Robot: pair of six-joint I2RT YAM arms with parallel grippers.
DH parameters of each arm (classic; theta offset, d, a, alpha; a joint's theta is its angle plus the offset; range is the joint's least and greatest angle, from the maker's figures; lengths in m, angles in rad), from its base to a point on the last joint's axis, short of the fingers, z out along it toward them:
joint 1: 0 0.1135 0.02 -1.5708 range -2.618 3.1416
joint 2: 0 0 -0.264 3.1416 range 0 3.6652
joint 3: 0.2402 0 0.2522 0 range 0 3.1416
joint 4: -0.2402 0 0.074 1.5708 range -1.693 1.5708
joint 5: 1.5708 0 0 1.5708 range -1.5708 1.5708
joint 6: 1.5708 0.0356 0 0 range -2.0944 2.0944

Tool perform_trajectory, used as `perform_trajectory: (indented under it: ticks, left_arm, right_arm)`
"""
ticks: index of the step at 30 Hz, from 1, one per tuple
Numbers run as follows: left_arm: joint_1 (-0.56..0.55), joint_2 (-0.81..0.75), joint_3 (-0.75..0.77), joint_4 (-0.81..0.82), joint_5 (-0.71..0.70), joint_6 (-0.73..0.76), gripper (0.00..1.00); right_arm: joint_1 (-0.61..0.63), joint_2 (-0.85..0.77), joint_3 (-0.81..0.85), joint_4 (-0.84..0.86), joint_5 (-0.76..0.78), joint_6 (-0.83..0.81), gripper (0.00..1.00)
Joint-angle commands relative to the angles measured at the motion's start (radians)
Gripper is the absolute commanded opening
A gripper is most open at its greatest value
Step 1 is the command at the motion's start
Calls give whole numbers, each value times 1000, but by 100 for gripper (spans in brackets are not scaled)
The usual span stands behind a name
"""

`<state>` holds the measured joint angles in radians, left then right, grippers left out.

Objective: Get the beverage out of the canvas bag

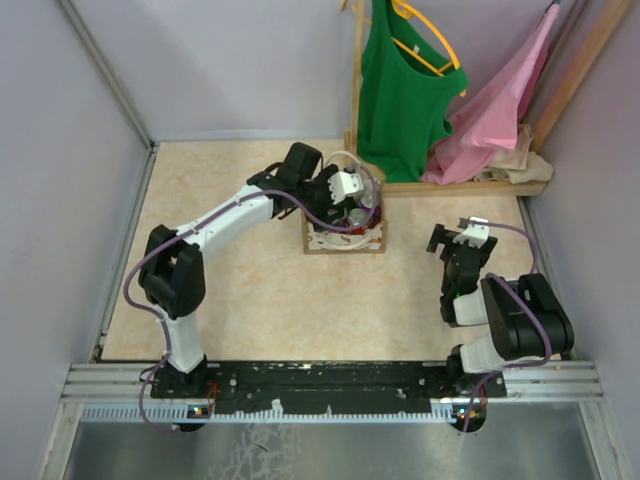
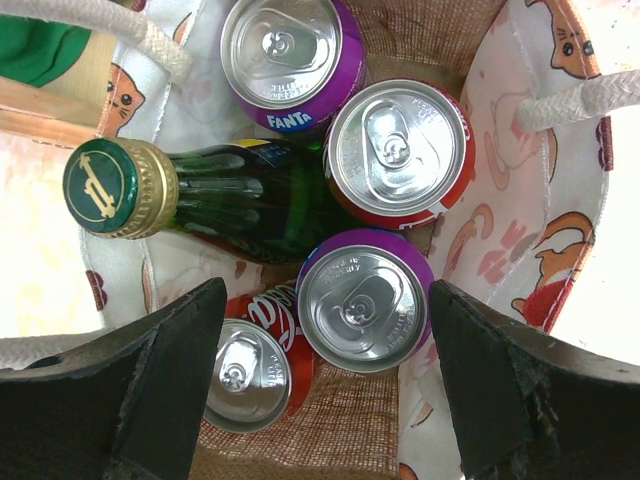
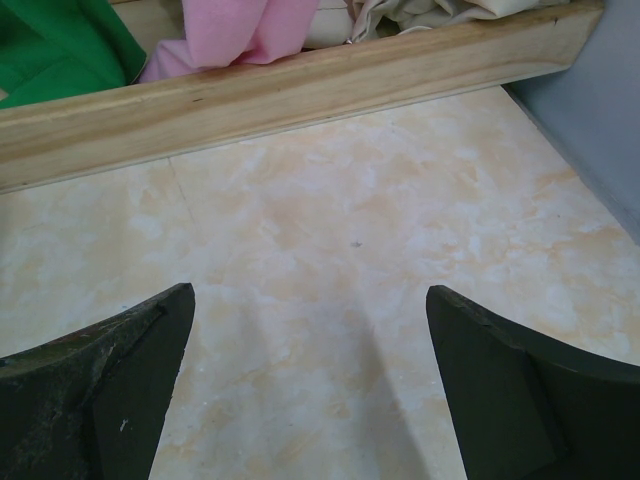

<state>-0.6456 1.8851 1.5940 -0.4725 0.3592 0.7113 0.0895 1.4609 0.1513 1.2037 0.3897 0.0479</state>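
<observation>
- Cream cloth bag sits mid-table from above; the left claw hangs over its mouth, the right claw well apart, near the clothes rack.
- Left wrist view: jaws spread either side of a purple can; I'd drop straight down, since the green bottle and red can crowd it.
- Right wrist view: jaws spread over bare tabletop, holding nothing.

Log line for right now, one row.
phase: reach into canvas bag | left hand: open, flanking near purple can, not gripping | right hand: open, empty, above table | green bottle, other cans: in bag
</observation>
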Motion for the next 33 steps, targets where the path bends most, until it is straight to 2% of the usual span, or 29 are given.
perform_trajectory:
  ticks: [1, 7, 12, 23, 25, 28, 29, 33]
  left_arm:
    - [0, 35, -8, -25, -8, -6, 88]
    - [0, 66, 3, -52, -31, -19, 87]
    - [1, 125, 56, -155, -102, -28, 75]
    - [10, 209, 97, -225, -108, -78, 71]
    - [15, 211, 96, -228, -109, -86, 67]
    - [18, 220, 99, -237, -113, -94, 54]
    - [18, 225, 102, -241, -115, -95, 46]
    - [18, 246, 116, -270, -115, -103, 2]
  right_arm:
    - [-5, -8, 22, 42, 2, -1, 99]
    - [-6, -8, 22, 42, 2, 0, 99]
    - [-5, -9, 22, 42, 3, -1, 99]
    - [-5, -8, 22, 42, 2, -1, 99]
    - [-5, -8, 22, 42, 2, -1, 99]
    - [-5, -8, 22, 42, 3, -2, 99]
    - [-5, -8, 22, 42, 2, 0, 99]
    - [-5, -8, 22, 42, 2, -1, 99]
